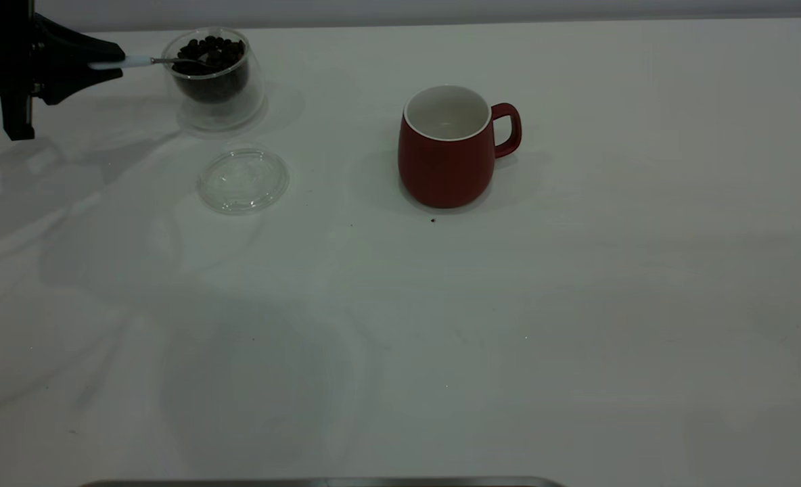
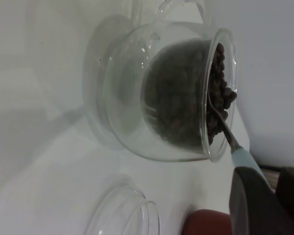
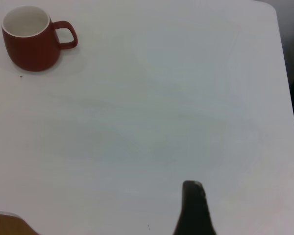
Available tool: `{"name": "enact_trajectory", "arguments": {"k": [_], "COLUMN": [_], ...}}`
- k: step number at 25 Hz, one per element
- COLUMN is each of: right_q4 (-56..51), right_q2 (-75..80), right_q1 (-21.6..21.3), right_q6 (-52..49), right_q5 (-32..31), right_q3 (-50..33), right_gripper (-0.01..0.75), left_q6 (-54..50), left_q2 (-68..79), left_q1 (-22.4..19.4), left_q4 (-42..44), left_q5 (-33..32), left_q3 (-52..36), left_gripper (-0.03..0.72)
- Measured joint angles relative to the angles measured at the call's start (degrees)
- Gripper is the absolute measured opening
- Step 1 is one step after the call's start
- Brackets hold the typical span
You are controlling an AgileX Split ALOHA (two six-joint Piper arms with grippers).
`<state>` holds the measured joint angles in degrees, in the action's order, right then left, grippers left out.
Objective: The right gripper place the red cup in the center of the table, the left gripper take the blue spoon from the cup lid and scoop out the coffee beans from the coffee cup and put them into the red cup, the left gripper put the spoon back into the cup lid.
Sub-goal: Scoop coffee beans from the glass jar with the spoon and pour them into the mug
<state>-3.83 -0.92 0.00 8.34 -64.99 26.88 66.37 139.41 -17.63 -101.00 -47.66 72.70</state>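
Note:
The clear coffee cup [image 1: 214,91] stands at the table's far left, upright, with coffee beans [image 1: 211,51] heaped to its rim. That gripper is shut on the pale blue spoon [image 1: 133,61] by its handle. The spoon's metal bowl lies among the beans [image 2: 218,98] just inside the rim, seen close in the left wrist view with the spoon [image 2: 244,159] and left gripper [image 2: 272,191]. The cup lid [image 1: 243,180] lies bare on the table in front of the coffee cup. The red cup [image 1: 448,162] stands upright mid-table, handle to the right. The right gripper [image 3: 192,200] hangs well away from the red cup [image 3: 32,49].
The white table [image 1: 441,338] stretches wide in front of and to the right of the red cup. A tiny dark speck [image 1: 433,220] lies just in front of the red cup. A grey strip [image 1: 319,482] runs along the near edge.

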Motion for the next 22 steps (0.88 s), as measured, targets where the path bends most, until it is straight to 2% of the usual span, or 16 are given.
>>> {"name": "enact_trajectory", "arguments": {"k": [22], "right_q4": [0.0], "right_q2": [0.0], "right_q1": [0.0], "right_q6": [0.0], "right_q5": [0.0], "right_q3": [0.0], "right_gripper": [0.59], "left_q6": [-0.2], "left_q2": [0.9], "left_q1": [-0.2], "left_q4": [0.0], "left_q5": [-2.9], "left_q3": [0.0], "left_gripper": [0.124]}}
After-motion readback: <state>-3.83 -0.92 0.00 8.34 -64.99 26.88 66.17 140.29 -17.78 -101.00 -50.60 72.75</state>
